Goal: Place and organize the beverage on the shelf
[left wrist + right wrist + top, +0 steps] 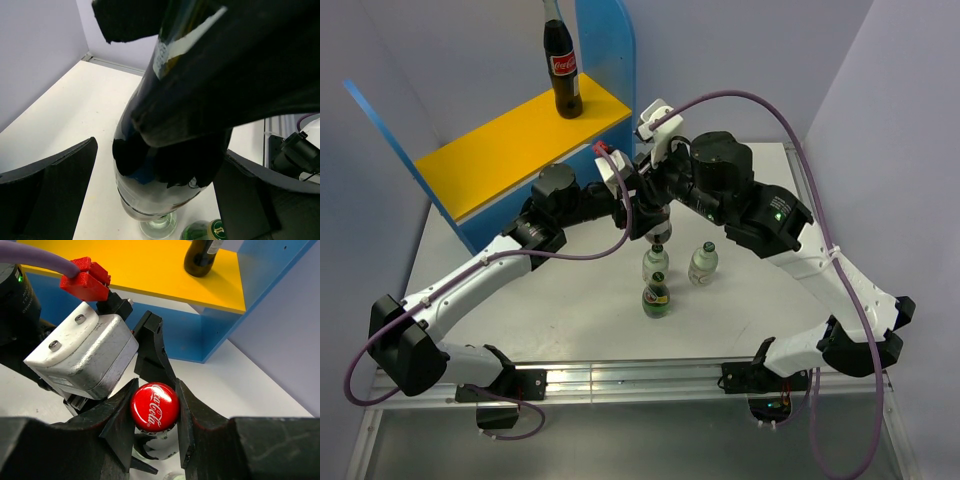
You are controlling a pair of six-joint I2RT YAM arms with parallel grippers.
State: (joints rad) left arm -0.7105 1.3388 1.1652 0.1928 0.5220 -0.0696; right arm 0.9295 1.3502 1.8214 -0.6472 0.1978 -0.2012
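Progress is standing at one bottle in five, as we are reading it: a tall cola bottle (563, 70) is standing upright on the yellow-orange top board of the shelf (500, 150), near the rounded blue side panel, and nothing else of the beverage is up there. The second cola bottle (142, 100) is sitting between the two arms in front of the shelf, above the counter (520, 300). The right hand (155, 407) is pinching its red cap (155, 405) from both sides, fingers drawn in narrow on it. The left hand (150, 197) is gaping wide around the bottle's dark body, one finger on each side, and we are not seeing either one touching the glass. The bottle's foot is hanging well clear of the counter. Nearer the arm bases, a small clear bottle (655, 262) is standing with a small dark green bottle (657, 298) just beside it, and another small clear bottle (703, 263) is standing a little apart to the right. So we are judging the job as barely begun: the held bottle is looking like the next to go up, and the three small ones are needing to follow and be lined up.
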